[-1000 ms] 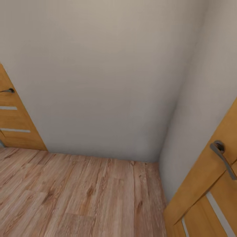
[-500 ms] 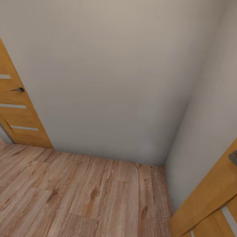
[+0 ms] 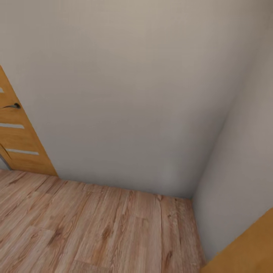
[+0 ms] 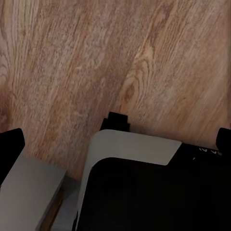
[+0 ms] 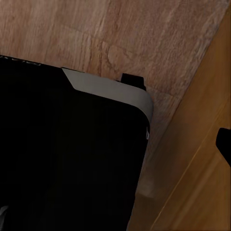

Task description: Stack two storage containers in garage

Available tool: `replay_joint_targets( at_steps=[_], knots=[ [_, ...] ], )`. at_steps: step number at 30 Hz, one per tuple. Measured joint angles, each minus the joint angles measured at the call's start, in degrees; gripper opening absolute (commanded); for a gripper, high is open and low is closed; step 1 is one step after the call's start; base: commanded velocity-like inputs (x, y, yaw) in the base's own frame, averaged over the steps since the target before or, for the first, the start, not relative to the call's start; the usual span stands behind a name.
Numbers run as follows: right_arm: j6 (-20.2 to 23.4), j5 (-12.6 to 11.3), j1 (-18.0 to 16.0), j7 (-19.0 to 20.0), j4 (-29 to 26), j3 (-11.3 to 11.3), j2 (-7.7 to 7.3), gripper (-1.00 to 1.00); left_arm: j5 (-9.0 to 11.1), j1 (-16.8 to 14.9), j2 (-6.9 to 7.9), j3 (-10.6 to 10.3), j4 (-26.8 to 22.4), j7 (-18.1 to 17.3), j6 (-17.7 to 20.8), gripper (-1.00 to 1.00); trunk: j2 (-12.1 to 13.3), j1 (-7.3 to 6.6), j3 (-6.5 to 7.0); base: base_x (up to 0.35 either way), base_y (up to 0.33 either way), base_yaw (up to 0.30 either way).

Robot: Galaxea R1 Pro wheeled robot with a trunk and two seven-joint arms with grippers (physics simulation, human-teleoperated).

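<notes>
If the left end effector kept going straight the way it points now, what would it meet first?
Most likely the wood plank floor, which lies straight ahead in the left wrist view; how far is unclear.

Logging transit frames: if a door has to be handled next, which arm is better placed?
Right, probably. The near door stands at the robot's right, and the right wrist view shows its panel close by. The far door at left stands farther off, across the wood floor.

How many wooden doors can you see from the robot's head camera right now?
2. One door with frosted strips and a dark handle stands at the left edge against the white wall. A corner of the other door shows at the lower right. More may lie outside the view.
</notes>
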Motion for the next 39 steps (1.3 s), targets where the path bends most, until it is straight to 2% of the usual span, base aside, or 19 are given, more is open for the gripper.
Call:
replay_joint_targets(
  at_steps=[21,26,39],
  knots=[
    [0.0,-0.2,0.0,0.0,0.0,0.0,0.03,1.00,0.1,0.0,0.01,0.0,0.0,0.1,0.0,1.00,0.0,0.03,0.00,0.024,0.000,0.221],
    [0.0,0.0,0.0,0.0,0.0,0.0,-0.03,1.00,0.1,0.0,0.04,0.0,0.0,0.0,0.0,1.00,0.0,0.01,0.00,0.105,0.042,0.046],
    [0.0,0.0,0.0,0.0,0.0,0.0,-0.04,1.00,0.0,0.0,0.04,0.0,0.0,0.0,0.0,1.00,0.0,0.00,0.00,0.282,0.140,0.002]
  ],
)
